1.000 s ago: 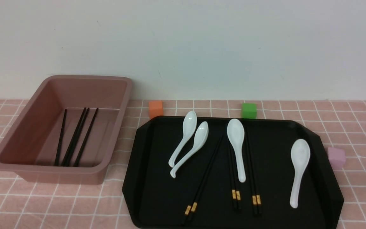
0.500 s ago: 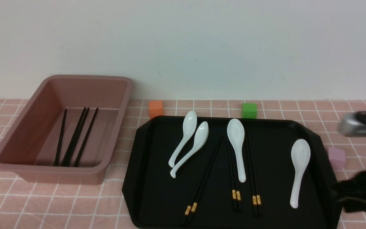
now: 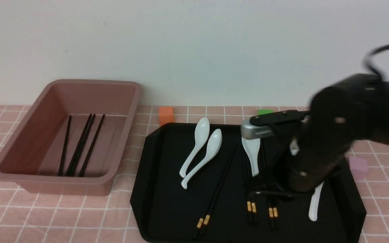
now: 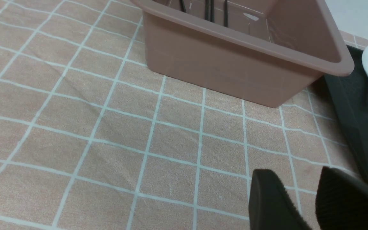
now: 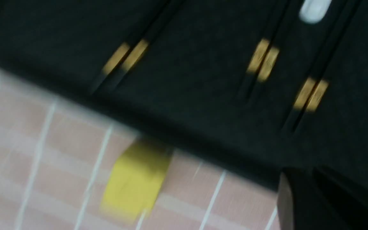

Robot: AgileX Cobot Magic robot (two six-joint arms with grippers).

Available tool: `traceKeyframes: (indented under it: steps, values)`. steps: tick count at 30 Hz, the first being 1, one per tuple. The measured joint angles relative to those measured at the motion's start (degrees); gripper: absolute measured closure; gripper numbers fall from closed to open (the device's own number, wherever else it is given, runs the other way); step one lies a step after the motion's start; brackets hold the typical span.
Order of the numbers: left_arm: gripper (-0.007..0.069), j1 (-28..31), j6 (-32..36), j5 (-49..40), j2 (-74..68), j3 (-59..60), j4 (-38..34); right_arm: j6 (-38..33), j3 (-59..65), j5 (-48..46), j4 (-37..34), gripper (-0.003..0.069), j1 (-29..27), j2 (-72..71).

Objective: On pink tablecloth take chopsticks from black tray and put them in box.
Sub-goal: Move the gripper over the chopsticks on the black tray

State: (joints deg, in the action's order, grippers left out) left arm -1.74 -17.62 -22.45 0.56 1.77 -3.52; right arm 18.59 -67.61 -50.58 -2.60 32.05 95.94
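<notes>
- On the counter's left half the box (image 3: 15,152) stands on the cloth (image 3: 46,216).
- Four chopsticks (image 3: 79,145) lie lengthwise on the box floor, close together, with their near ends by its near wall.
- Just right of the box sits the tray (image 3: 160,189); whether the two touch cannot be told.
- Six more sticks lie on the tray in three pairs, gold bands toward its near edge.
- The left pair (image 3: 218,189) slants from the near edge up toward the tray's middle.
- The middle pair (image 3: 250,209) and right pair (image 3: 273,212) lie straight, just beside each other.
- Two white spoons (image 3: 201,152) lie side by side left of the slanted pair.
- A third spoon (image 3: 252,152) lies by the middle pair, its handle partly in view. A fourth spoon (image 3: 312,206) shows only its handle, near the tray's right edge.
- The right arm (image 3: 333,148), blurred, reaches from the right over the tray's right half.
- The right tool (image 5: 308,188) is a dark blur close to the tray's near edge. How wide its jaws stand cannot be told, and nothing shows in them.
- The left tool (image 4: 299,179) hangs over bare cloth near the box. A narrow gap shows between its fingers, and it holds nothing.
- An orange cube (image 3: 165,115) and a green cube (image 3: 264,111) stand beyond the tray's far edge.
- A lilac cube (image 3: 358,167) stands off its right edge, and a yellow cube (image 5: 136,179) off its near edge.
</notes>
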Motion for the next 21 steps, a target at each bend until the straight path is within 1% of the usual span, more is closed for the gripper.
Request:
traceKeyframes:
  steps: [1, 2, 3, 4, 6, 9, 10, 12, 16, 18, 21]
  values:
    - [0.0386, 0.00, 0.00, 0.00, 0.00, 0.00, 0.00, 2.41, -1.03, 0.22, 1.77, 0.0500, -0.41, 2.48]
    - [0.0386, 0.00, 0.00, 0.00, 0.00, 0.00, 0.00, 3.33, -1.30, 0.43, 2.60, 0.0461, -0.78, 3.80]
    - [0.0386, 0.00, 0.00, 0.00, 0.00, 0.00, 0.00, 3.33, -1.30, 0.43, 2.60, 0.0461, -0.87, 4.05]
    - [0.0386, 0.00, 0.00, 0.00, 0.00, 0.00, 0.00, 4.20, -1.36, 0.65, 2.60, 0.0405, -1.54, 5.60]
    - [0.0386, 0.00, 0.00, 0.00, 0.00, 0.00, 0.00, 4.67, -1.36, 1.32, 2.60, 0.0339, -2.59, 7.52]
    - [0.0386, 0.00, 0.00, 0.00, 0.00, 0.00, 0.00, 4.86, -1.36, 3.17, 2.60, 0.0267, -3.83, 9.83]
    - [0.0386, 0.00, 0.00, 0.00, 0.00, 0.00, 0.00, 4.86, -1.36, 4.09, 2.60, 0.0253, -4.00, 10.50]
    - [0.0386, 0.00, 0.00, 0.00, 0.00, 0.00, 0.00, 4.86, -1.36, 5.80, 2.17, 0.0243, -4.06, 11.56]
    - [0.0386, 0.00, 0.00, 0.00, 0.00, 0.00, 0.00, 4.86, -1.36, 8.70, 1.55, 0.0245, -4.06, 12.83]
    - [0.0386, 0.00, 0.00, 0.00, 0.00, 0.00, 0.00, 4.86, -1.42, 9.44, 1.74, 0.0256, -4.06, 13.63]
    - [0.0386, 0.00, -0.05, 0.00, 0.00, 0.00, 0.00, 4.86, -1.82, 9.43, 2.10, 0.0293, -4.06, 15.28]
